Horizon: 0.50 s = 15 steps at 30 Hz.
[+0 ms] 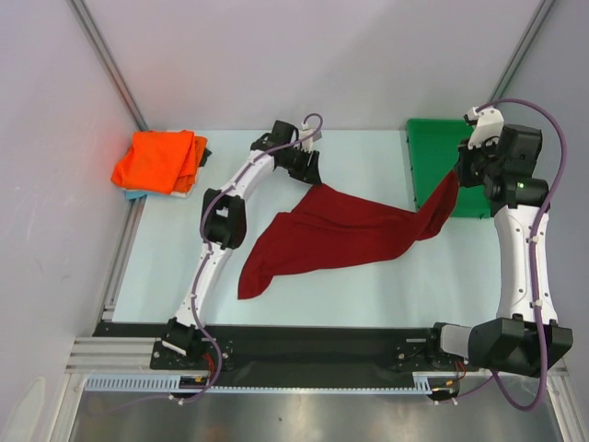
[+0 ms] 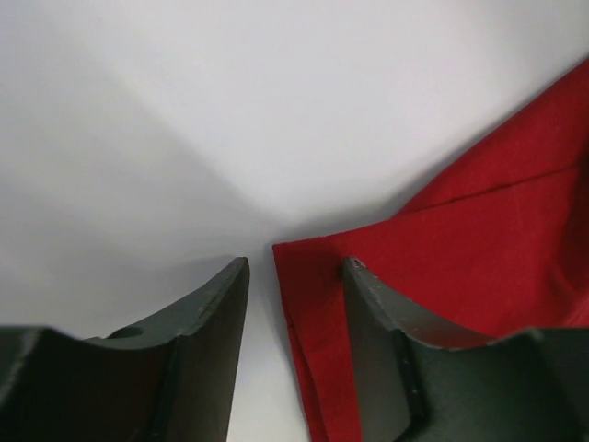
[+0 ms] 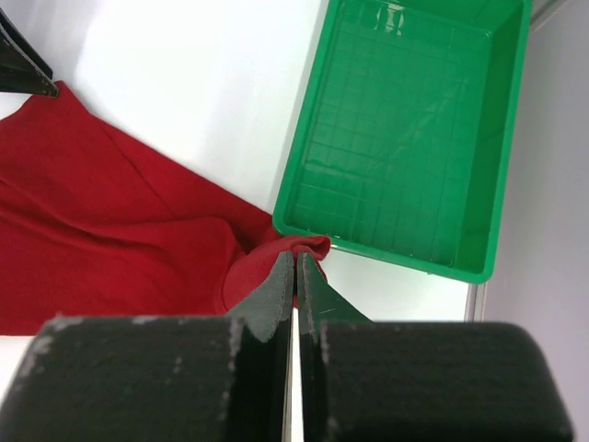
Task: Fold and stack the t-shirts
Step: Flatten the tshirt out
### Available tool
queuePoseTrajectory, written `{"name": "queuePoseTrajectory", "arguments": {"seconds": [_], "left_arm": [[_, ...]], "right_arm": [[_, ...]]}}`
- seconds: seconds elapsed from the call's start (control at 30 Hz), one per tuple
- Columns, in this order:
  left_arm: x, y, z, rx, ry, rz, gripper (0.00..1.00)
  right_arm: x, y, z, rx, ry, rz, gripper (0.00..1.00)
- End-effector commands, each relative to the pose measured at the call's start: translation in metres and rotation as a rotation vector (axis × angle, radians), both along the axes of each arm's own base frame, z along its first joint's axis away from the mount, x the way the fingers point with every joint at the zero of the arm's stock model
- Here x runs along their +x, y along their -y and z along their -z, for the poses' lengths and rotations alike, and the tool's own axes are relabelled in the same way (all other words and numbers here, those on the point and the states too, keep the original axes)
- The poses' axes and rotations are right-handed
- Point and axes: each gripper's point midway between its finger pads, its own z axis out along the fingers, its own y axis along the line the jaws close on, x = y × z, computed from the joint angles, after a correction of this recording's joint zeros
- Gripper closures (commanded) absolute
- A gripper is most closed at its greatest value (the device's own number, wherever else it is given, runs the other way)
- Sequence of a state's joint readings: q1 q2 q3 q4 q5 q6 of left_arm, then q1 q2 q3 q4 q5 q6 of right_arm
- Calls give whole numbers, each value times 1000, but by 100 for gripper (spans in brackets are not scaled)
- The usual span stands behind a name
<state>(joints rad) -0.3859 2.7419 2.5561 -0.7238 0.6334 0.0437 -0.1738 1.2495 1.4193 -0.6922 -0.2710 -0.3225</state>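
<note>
The maroon t-shirt [image 1: 336,230] lies stretched across the middle of the table, one end lifted toward the right. My right gripper [image 1: 457,175] is shut on that lifted end [image 3: 304,247], near the green tray. My left gripper [image 1: 313,175] is open at the shirt's far left corner; in the left wrist view its jaws [image 2: 294,272] straddle the cloth corner [image 2: 308,276] and are closing on it. A folded orange t-shirt [image 1: 158,160] sits at the back left on a teal-blue one [image 1: 135,194], only its edge showing.
A green plastic tray [image 1: 434,152] stands at the back right, also seen in the right wrist view [image 3: 405,129]. Grey walls enclose the table on the left, back and right. A black rail runs along the near edge.
</note>
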Motion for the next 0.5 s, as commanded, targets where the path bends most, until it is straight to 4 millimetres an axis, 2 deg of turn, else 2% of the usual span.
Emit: {"name": "queuePoseTrajectory", "arguments": {"seconds": [0.0,0.47], "left_arm": [[7,9,-6,-23,38,5,50],[-11,24,-7,-39,19,69,63]], "right_arm": [[-1,1,-11,18,30,7,100],[-2,5,-9,30,37,22,100]]}}
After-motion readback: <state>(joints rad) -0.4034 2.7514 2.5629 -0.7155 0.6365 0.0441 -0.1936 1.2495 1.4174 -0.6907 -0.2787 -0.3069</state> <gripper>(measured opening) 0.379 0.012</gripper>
